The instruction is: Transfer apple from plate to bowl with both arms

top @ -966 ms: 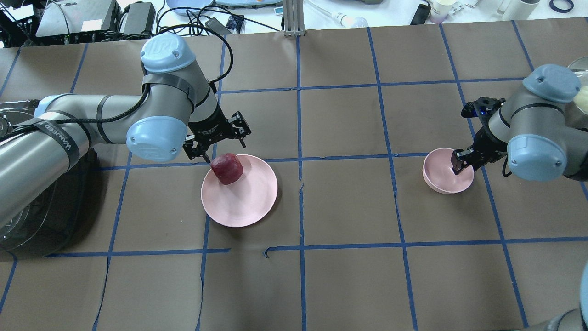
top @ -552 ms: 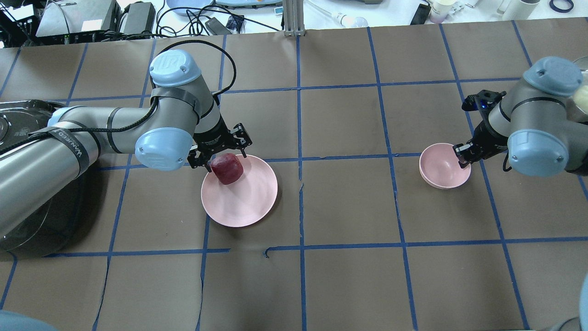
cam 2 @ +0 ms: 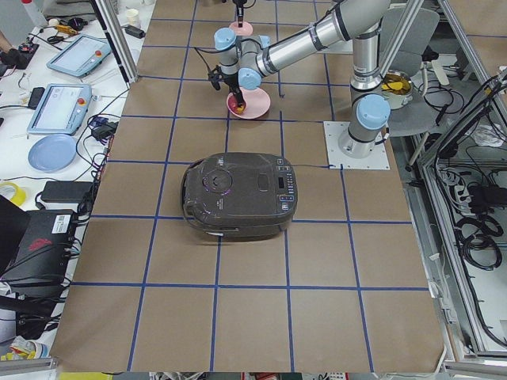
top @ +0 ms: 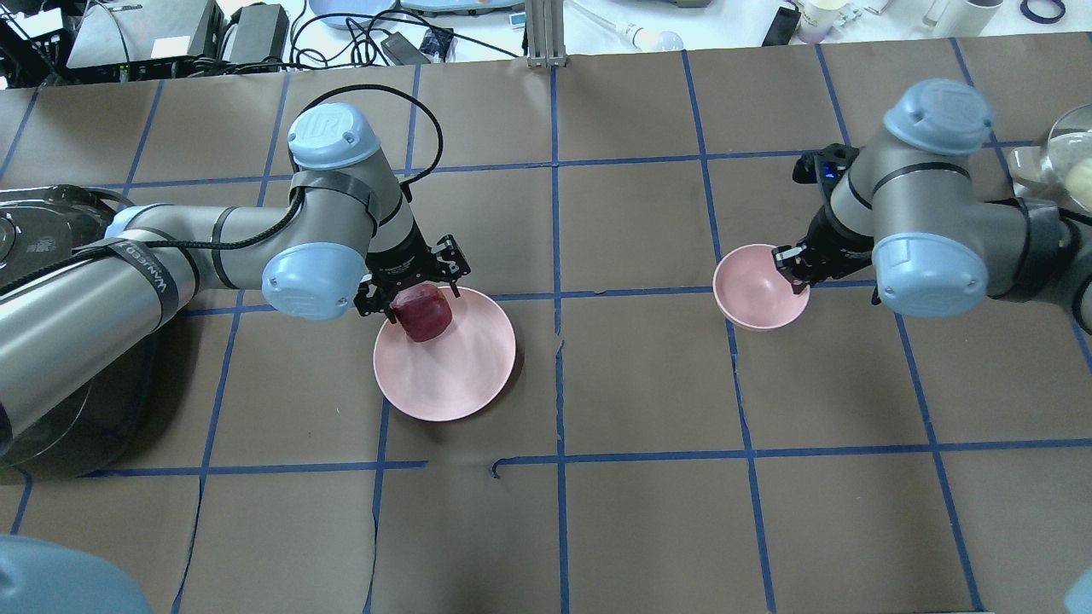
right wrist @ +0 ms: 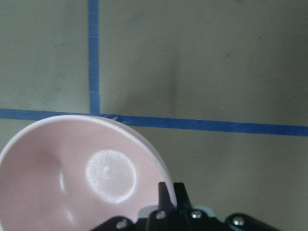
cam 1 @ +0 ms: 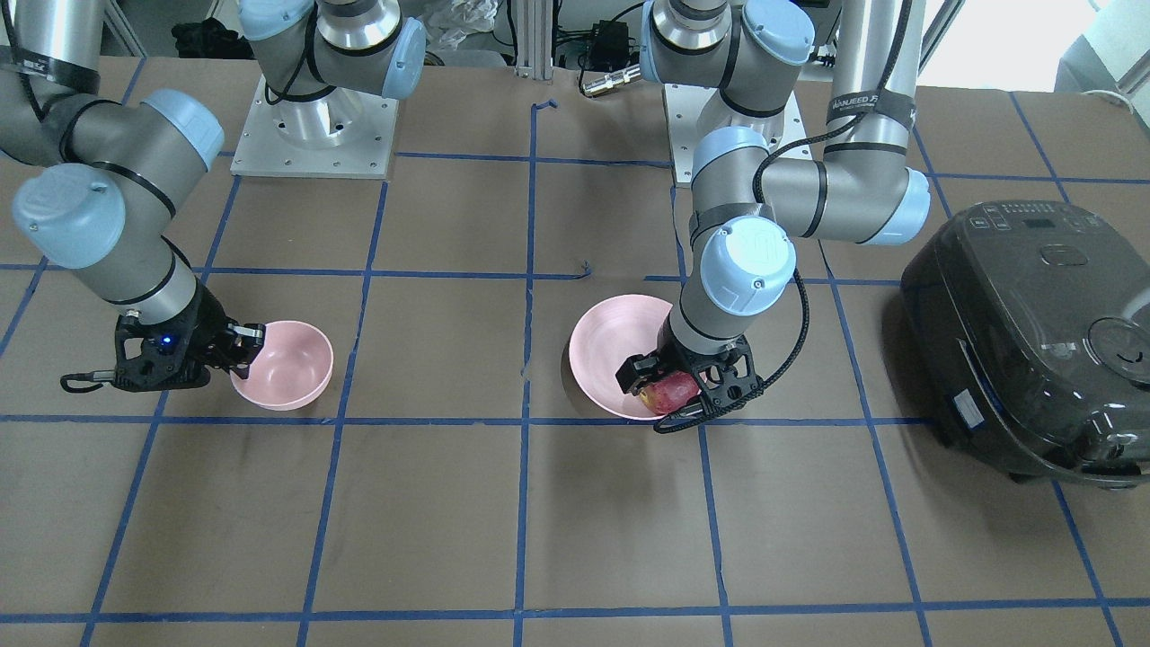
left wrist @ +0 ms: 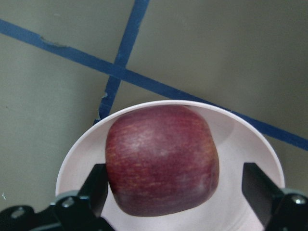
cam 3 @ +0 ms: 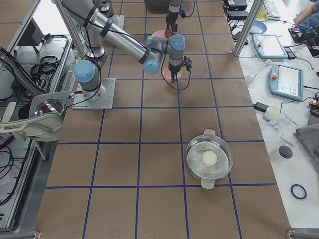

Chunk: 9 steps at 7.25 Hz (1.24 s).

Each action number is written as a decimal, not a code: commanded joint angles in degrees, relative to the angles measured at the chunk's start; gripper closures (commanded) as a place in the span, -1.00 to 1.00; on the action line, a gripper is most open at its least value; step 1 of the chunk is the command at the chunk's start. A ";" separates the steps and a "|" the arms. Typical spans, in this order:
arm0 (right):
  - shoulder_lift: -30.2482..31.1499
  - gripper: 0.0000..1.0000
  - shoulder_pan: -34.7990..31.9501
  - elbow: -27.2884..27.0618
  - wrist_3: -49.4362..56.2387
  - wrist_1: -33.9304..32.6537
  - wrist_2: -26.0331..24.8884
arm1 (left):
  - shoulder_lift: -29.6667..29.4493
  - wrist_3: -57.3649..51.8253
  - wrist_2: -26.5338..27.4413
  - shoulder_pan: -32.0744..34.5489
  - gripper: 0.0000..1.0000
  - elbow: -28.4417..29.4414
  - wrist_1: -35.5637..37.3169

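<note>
The dark red apple [top: 422, 313] sits at the far left part of the wide pink plate [top: 461, 375]. My left gripper [top: 414, 298] is open and low around it, one finger on each side. In the left wrist view the apple [left wrist: 161, 161] fills the space between the fingers; the right finger [left wrist: 257, 185] stands clear of it. My right gripper [top: 792, 271] is shut on the right rim of the small pink bowl [top: 755, 290], which is empty. The right wrist view shows the bowl [right wrist: 72, 163] pinched at its edge.
A black rice cooker [cam 1: 1024, 332] stands on the robot's left side of the table. A glass-lidded pot [cam 3: 209, 159] with a white ball inside stands at the right end. Blue tape lines cross the brown table cover.
My right gripper has moved the bowl toward the table's middle by its rim. My left gripper has come down and closer, and now straddles the apple.
</note>
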<state>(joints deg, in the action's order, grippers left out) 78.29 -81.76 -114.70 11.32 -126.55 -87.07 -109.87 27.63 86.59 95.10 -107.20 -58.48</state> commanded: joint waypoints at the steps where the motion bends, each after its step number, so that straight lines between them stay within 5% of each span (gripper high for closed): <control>1: -0.42 1.00 -6.21 0.09 -6.92 -0.72 5.90 | -0.26 -0.30 0.07 0.00 -0.80 -0.90 0.20; 2: -0.94 1.00 -6.30 -0.17 -6.92 -0.46 7.34 | -0.26 -0.39 0.07 -0.09 -0.69 -0.90 0.21; 3: -1.64 1.00 -6.39 -0.44 -6.92 0.15 7.70 | -0.26 -1.34 1.29 -0.09 -0.08 -0.90 0.55; 4: -2.61 1.00 -6.39 -1.22 -6.40 -0.19 9.01 | 0.09 -1.70 1.74 -0.09 0.05 -0.90 0.56; 5: -2.71 1.00 -6.39 -2.62 -6.40 -0.63 9.11 | 1.14 -1.79 1.66 -0.09 0.49 -0.81 0.64; 6: -2.71 1.00 -6.39 -3.16 -6.31 -0.72 9.03 | 1.67 -1.88 1.74 -0.09 0.55 -0.55 0.73; 7: -2.71 0.37 -6.39 -3.16 -6.14 -0.89 9.03 | 2.11 -2.23 1.74 -0.26 0.63 -0.29 0.91; 8: -2.62 -0.60 -6.39 -3.08 -6.92 -1.07 9.03 | 2.99 -2.14 0.96 -0.18 0.61 -0.11 0.91; 9: -2.62 -0.91 -6.39 -3.07 -7.01 -1.07 9.03 | 4.13 -2.06 0.95 0.09 0.60 1.11 0.73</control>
<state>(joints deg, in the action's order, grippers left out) 75.65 -88.15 -117.75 4.62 -127.53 -78.05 -107.03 25.53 87.81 94.97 -107.16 -57.63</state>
